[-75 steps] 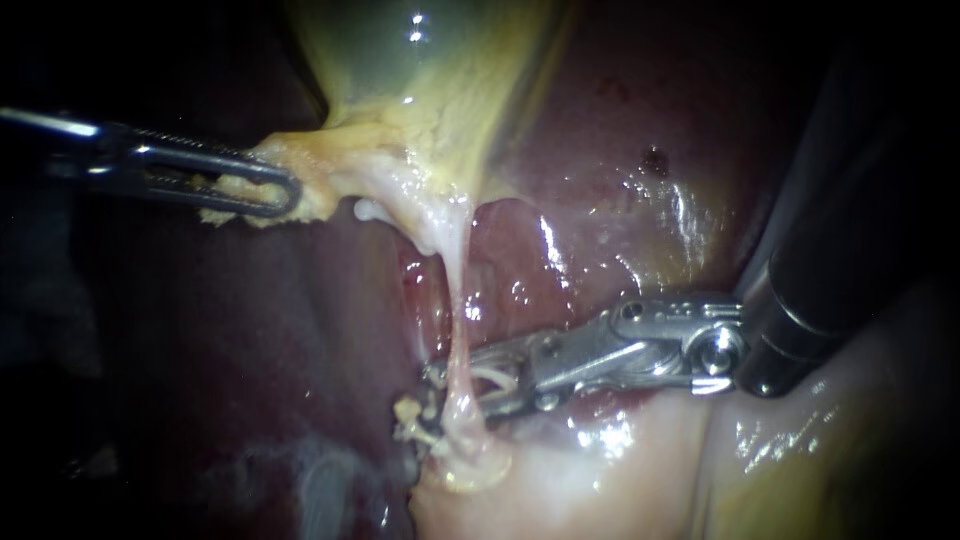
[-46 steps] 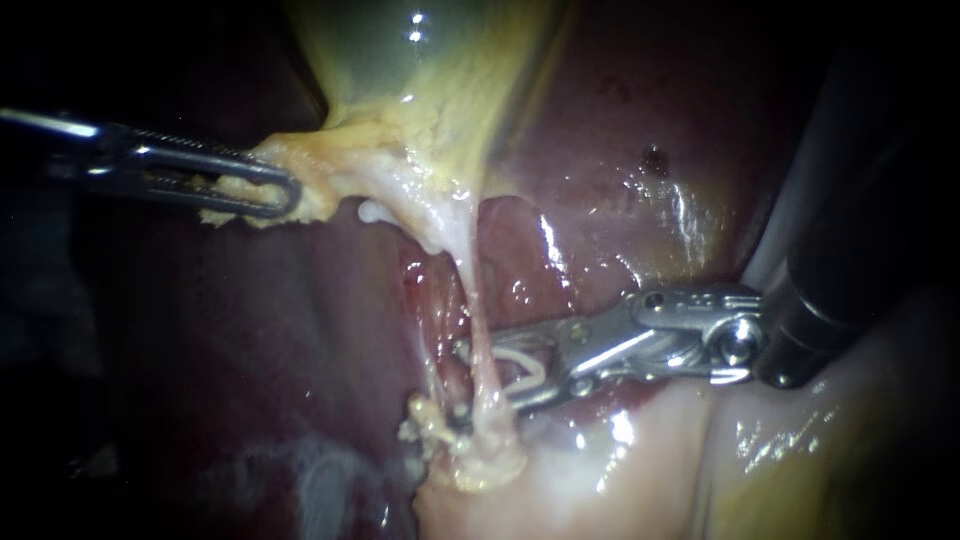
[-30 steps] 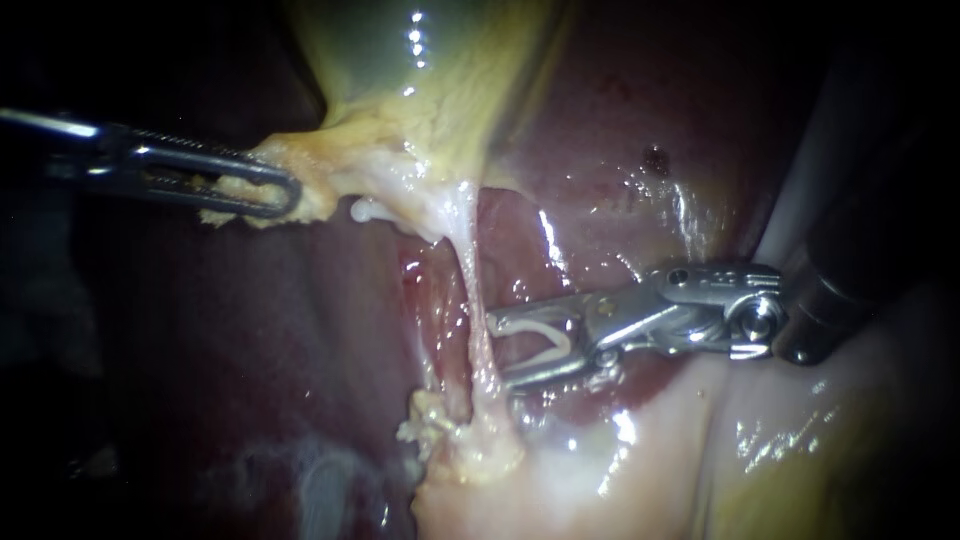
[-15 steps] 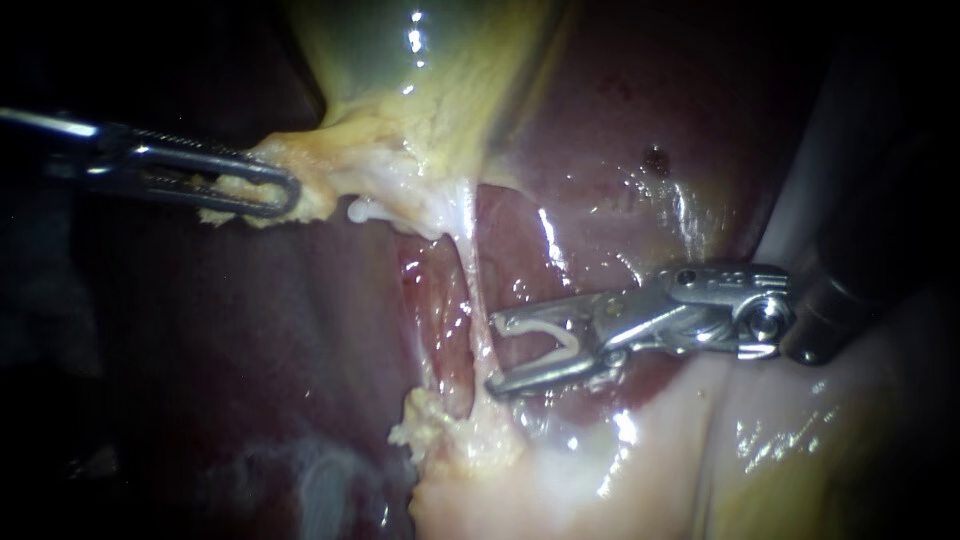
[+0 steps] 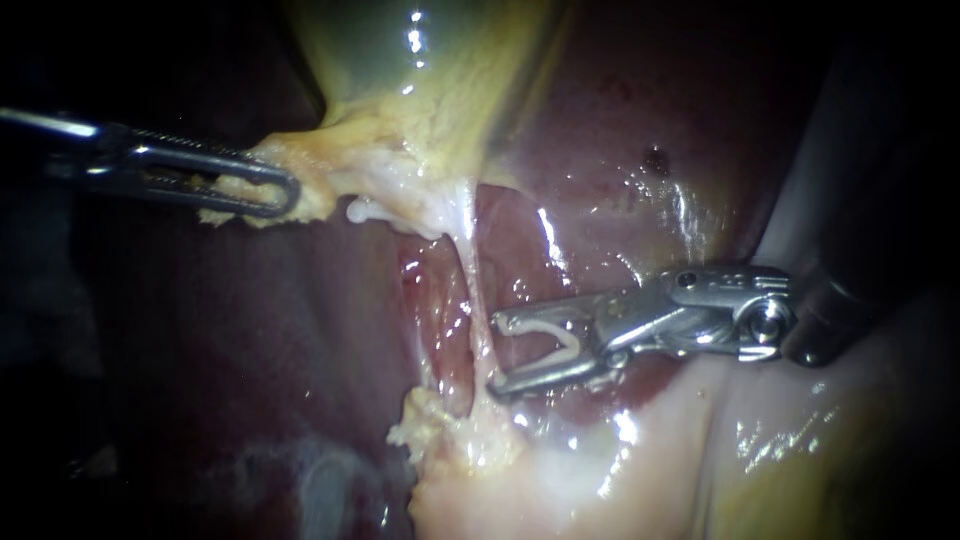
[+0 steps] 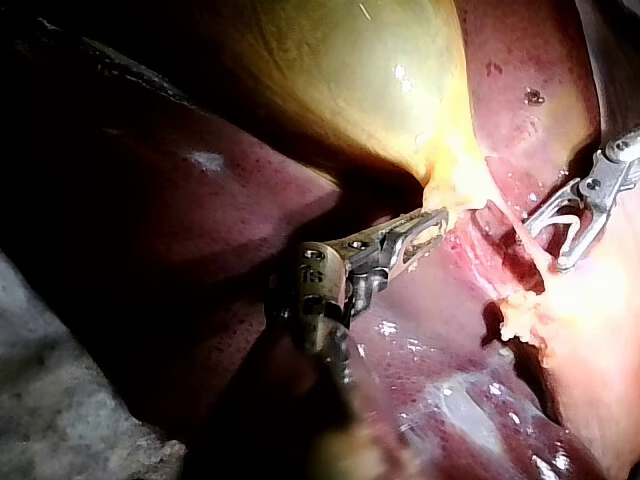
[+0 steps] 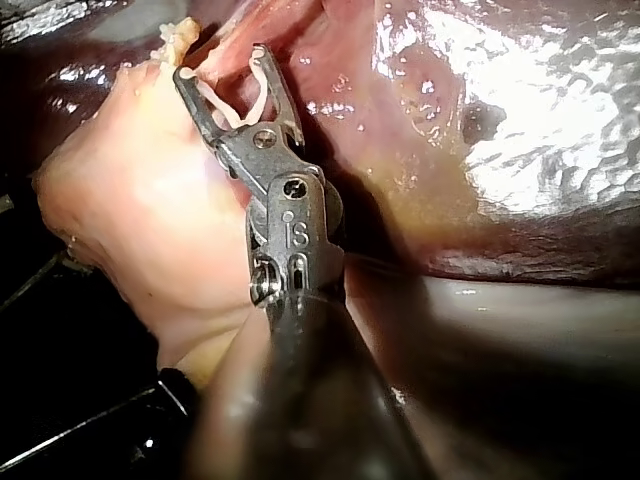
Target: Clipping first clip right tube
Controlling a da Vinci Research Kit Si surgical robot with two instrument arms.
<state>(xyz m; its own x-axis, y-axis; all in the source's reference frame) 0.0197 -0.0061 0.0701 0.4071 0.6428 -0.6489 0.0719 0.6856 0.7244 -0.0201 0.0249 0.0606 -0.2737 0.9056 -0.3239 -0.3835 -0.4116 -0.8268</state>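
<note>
Pale thin tube (image 5: 472,290) skirts right hand (image 5: 494,356) gripping splayed clip (image 5: 541,323); left hand (image 5: 290,196) clamps gallbladder (image 5: 430,70).

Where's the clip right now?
Endoscope view, right of centre: the white clip sits in the jaws of the right instrument, its open end just right of the stretched tube, not yet around it.

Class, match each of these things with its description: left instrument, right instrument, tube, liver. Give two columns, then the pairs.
1 left instrument
2 right instrument
3 tube
4 liver

a dark red
b holds a white clip
c thin, pale, stretched
d grips the yellow edge of the gallbladder

Pairs: 1-d, 2-b, 3-c, 4-a
</note>
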